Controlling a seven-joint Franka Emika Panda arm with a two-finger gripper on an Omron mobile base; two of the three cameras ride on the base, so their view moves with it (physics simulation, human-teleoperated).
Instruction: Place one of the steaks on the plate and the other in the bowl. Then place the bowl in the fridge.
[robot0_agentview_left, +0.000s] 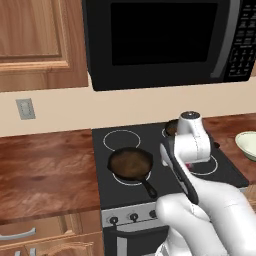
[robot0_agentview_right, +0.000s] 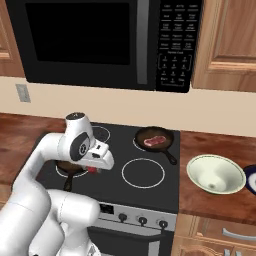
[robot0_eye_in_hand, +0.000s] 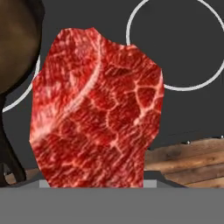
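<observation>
Gripper (robot0_agentview_right: 95, 170) clamped on first steak (robot0_eye_in_hand: 96, 109), lifted over stovetop (robot0_agentview_right: 150, 150); I carry next to bowl (robot0_agentview_right: 216, 174); second steak (robot0_agentview_right: 154, 140) waits in skillet (robot0_agentview_right: 170, 137).

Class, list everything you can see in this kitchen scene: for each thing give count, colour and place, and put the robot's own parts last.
Steaks: two, red; one at the gripper above the stove, one in the back skillet.
Skillets: two, dark; front left and back right burners.
Stove: one, black, between the counters.
Bowl: one, pale cream-green, counter right of the stove.
Plate: one, dark, at the edge beside the bowl.
Microwave: one, black, above the stove.
Wall outlet: one, grey, left wall.
Arm: one, white; jaws closed on the first steak.
</observation>
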